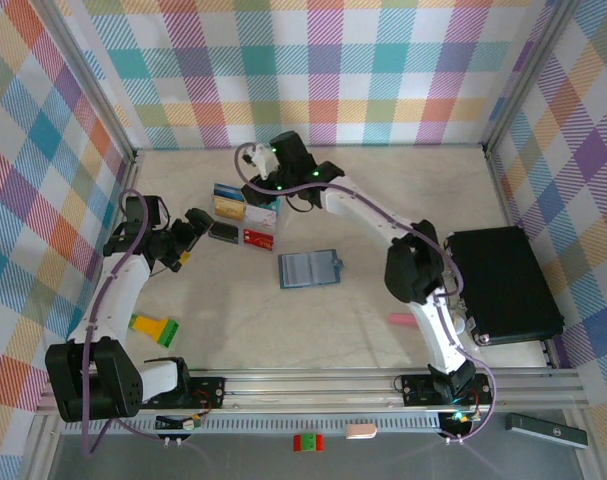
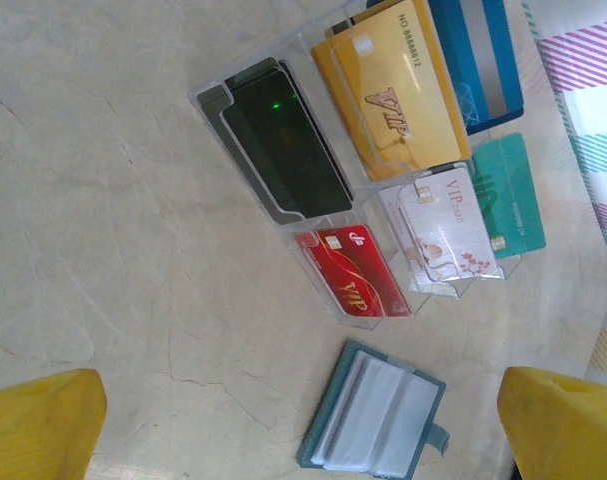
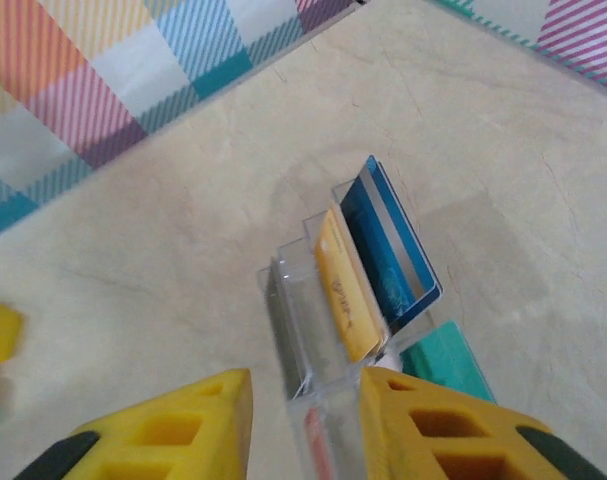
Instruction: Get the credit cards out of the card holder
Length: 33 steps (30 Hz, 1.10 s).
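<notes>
Showing gold VIP lettering, yellow card [image 2: 398, 95], red card [image 2: 355, 272], white card [image 2: 445, 225]

A clear plastic stand [image 2: 283, 215] sits on the pale table [image 2: 103, 220] and holds a black card [image 2: 288, 140], a yellow card [image 2: 398, 95], a blue card [image 2: 478, 60], a red card [image 2: 358, 270] and a white card [image 2: 448, 225]. A teal card [image 2: 508, 195] lies just beside the white one, toward the table edge under the checked wall [image 2: 583, 90]. The card holder [image 2: 378, 415] lies open near the stand, its clear sleeves up. The left claw [image 2: 301, 430] has its yellow fingers [image 2: 38, 425] spread wide, holding nothing.
</notes>
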### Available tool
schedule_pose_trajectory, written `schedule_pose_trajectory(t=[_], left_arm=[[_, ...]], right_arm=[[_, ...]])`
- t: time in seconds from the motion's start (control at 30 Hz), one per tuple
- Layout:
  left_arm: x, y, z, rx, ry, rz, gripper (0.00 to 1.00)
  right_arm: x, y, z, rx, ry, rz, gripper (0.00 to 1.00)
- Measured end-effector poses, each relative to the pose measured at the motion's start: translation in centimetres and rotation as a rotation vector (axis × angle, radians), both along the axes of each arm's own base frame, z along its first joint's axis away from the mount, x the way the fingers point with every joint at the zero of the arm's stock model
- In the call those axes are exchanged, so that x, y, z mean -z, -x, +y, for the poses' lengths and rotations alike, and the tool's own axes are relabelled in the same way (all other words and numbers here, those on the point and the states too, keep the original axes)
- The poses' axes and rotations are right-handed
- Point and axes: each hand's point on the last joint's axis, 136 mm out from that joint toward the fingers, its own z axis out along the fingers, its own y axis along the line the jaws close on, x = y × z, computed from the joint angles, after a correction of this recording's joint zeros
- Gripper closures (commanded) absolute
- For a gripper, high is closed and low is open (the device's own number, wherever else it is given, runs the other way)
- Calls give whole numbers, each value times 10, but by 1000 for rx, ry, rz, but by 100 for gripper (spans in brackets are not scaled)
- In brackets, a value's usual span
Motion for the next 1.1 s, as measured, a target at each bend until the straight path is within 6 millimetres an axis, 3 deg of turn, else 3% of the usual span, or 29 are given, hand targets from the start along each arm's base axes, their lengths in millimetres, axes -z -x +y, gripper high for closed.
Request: schedule_pose_trajectory(t=[0.13,0.23,0.47,0.6,0.83,1.1], left_arm=[[0,1,-10,29,-21,-3,0],[1,2,-22,62,-36,-4,0],[3,-1,-43,109,-68,-1,0],[5,-5,-56,123,-85,2,0],[12,-6,-80,153,-118,21,0],[16,-2,-98,167,-140,25,0]], right_arm=[[-22,22,-25,51,-23,37,50],[-16,38,-42,86,-14,85,42],[52,70,-97,209,87,256,28],[81,78,-129,282,129,324,22],[104,83,-159,340,142,362,15],[123,93,-168,340,162,411,5]])
